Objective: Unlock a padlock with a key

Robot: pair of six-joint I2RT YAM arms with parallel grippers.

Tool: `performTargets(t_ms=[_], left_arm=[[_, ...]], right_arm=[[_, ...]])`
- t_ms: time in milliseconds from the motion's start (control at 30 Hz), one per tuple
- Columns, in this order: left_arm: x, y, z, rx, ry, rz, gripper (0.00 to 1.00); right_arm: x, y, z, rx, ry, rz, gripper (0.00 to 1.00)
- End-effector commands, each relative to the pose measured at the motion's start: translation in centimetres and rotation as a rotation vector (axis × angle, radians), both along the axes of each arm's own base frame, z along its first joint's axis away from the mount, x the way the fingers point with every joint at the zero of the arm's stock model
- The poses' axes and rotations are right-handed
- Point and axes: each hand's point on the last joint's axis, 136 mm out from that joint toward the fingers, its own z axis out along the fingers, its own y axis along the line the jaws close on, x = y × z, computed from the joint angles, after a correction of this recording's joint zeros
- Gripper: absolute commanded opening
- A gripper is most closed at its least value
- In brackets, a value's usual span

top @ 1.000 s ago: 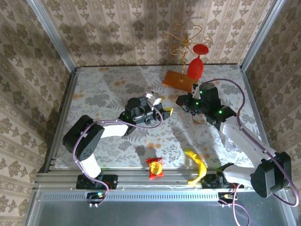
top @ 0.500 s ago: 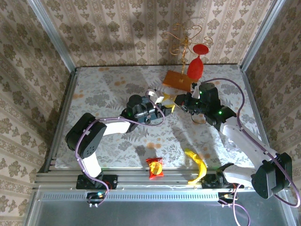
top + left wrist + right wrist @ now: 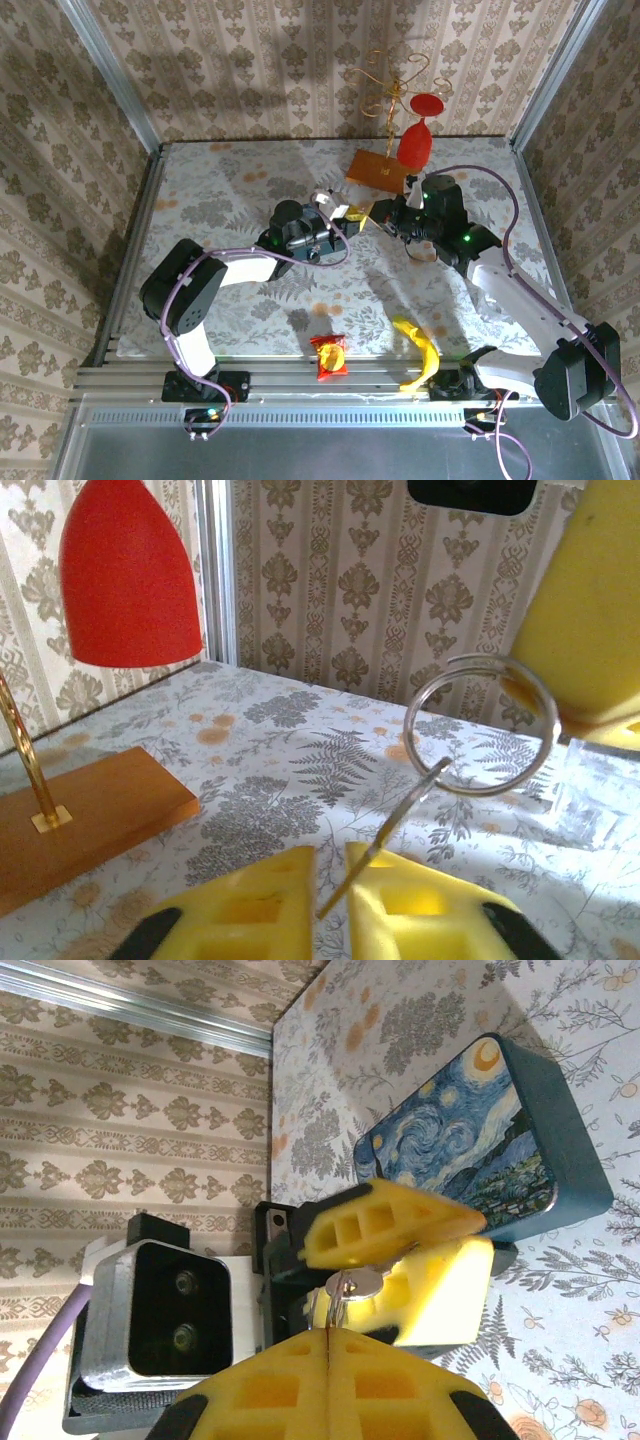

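The key (image 3: 400, 825) is a thin silvery blade hanging from a wire key ring (image 3: 470, 791). My left gripper (image 3: 330, 860) has its yellow fingers pressed almost together with the blade between them. In the right wrist view the key's round head (image 3: 357, 1282) sits between the left gripper's fingers (image 3: 390, 1222). My right gripper (image 3: 330, 1335) is shut, and the ring's wire comes out of its seam. Seen from above, the left gripper (image 3: 352, 213) and right gripper (image 3: 383, 212) meet tip to tip above mid-table. The padlock is out of view.
A blue swirl-painted tin (image 3: 470, 1140) lies on the table under the grippers. A wooden base (image 3: 380, 168) with a gold stand and a red glass (image 3: 418, 140) stands just behind them. A banana (image 3: 422, 350) and a red packet (image 3: 330, 355) lie near the front edge.
My left gripper has barely moved beside the right gripper, and its jaws have closed from wide apart onto the key. The right gripper has stayed shut and shifted a little left.
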Motion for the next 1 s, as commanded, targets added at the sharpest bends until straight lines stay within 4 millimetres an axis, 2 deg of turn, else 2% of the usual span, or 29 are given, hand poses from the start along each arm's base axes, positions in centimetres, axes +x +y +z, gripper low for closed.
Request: performTargets(t_ms=[0,67,433,467,567,633,733,800,967], left_arm=[[-0.2,0.4,1.7,-0.01,-0.048,-0.013,0.05],[-0.4,0.7,1.7,0.003,-0.054,-0.013,0.0],[-1.6,2.1,2.6,0.023,-0.06,-0.03,0.0],[-1.7,2.2,2.6,0.028,-0.053,-0.038,0.0],[-2.6,2.3,2.4,0.066,-0.026,-0.096,0.0],[-3.2,2.6,2.0,0.11,-0.006,-0.127,0.0],[-4.2,3.3,1.2,0.198,0.023,-0.165,0.0],[-5.3,3.9,0.4,0.297,0.055,-0.209,0.0],[-7.1,7.1,-0.9,0.605,0.066,-0.244,0.0]], right_arm=[[0.3,0.7,1.8,0.028,-0.042,0.024,0.0],[0.3,0.6,1.8,0.019,-0.046,0.022,0.0],[0.7,1.1,1.6,0.012,-0.051,0.052,0.0],[0.7,1.0,1.7,-0.003,-0.059,0.056,0.05],[0.5,0.8,2.4,-0.062,-0.106,0.088,0.28],[0.2,0.4,3.3,-0.106,-0.158,0.125,0.38],[-0.6,0.3,4.8,-0.184,-0.262,0.201,0.42],[-1.2,0.4,5.4,-0.23,-0.315,0.255,0.41],[-2.1,-0.4,4.6,-0.357,-0.403,0.302,0.4]])
